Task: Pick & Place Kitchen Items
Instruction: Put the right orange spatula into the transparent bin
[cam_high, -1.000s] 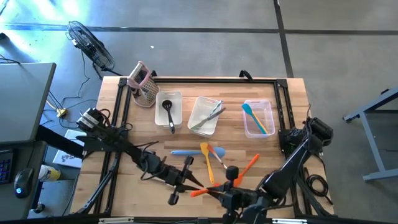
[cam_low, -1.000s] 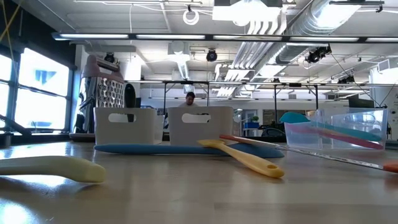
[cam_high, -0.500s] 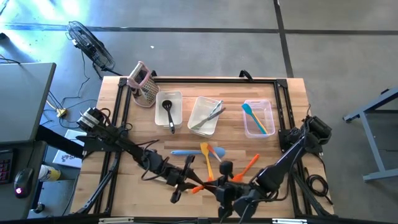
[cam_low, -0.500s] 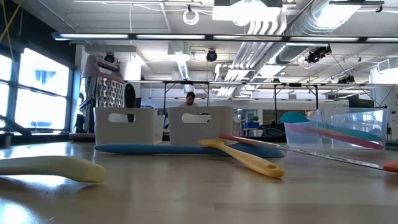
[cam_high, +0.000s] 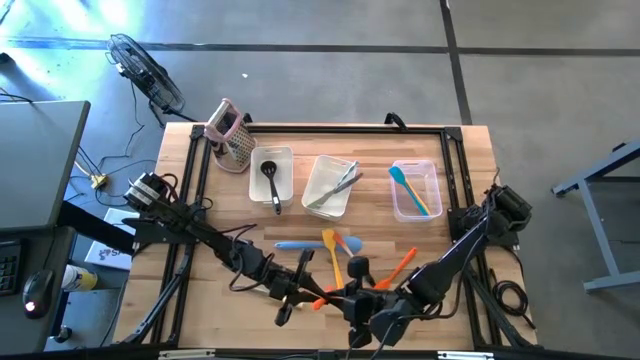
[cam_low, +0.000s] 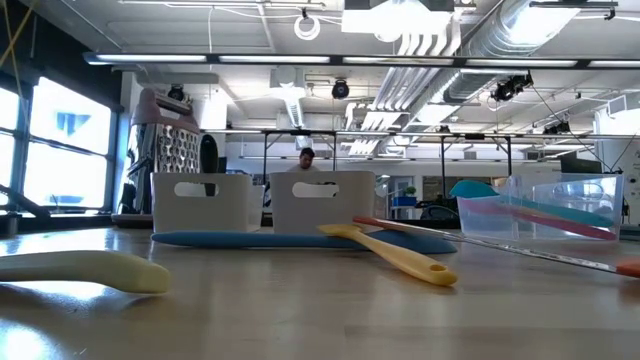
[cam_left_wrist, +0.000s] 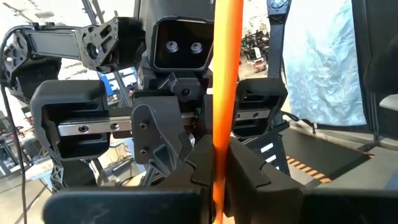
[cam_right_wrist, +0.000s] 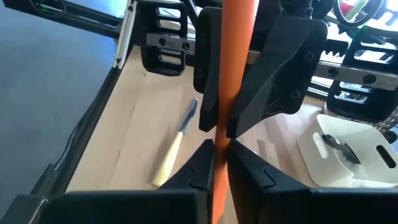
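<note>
An orange utensil (cam_high: 320, 300) with a long slim handle is held between both grippers near the table's near edge. My left gripper (cam_high: 303, 293) reaches it from the left and is shut on it. My right gripper (cam_high: 346, 301) faces it from the right and is also shut on it. Each wrist view shows the other gripper straight ahead. On the table lie a blue spatula (cam_high: 290, 244), a yellow spatula (cam_high: 332, 256), another orange spatula (cam_high: 401, 265) and a cream-handled knife (cam_high: 280, 315). My left gripper pinches the orange handle (cam_left_wrist: 219, 146) between its two fingers (cam_left_wrist: 202, 163), which lie across it. It comes level from the table's left. The right wrist view shows its fingers (cam_right_wrist: 209, 68) on either side of the handle. My right gripper pinches the same orange handle (cam_right_wrist: 221, 146) between its two fingers (cam_right_wrist: 200, 168), across it and right beside the left gripper's hold. It comes roughly level from the table's right.
Three bins stand in the far half: one with a black ladle (cam_high: 272, 175), one with metal tongs (cam_high: 332, 185), one with blue and yellow spatulas (cam_high: 415, 190). A box grater (cam_high: 232, 140) stands at the far left. The knife (cam_right_wrist: 174, 149) lies under the grippers.
My right gripper has moved toward the table's left and a little toward the far edge, up to my left gripper and the orange utensil. My left gripper and the utensil have stayed nearly in place.
</note>
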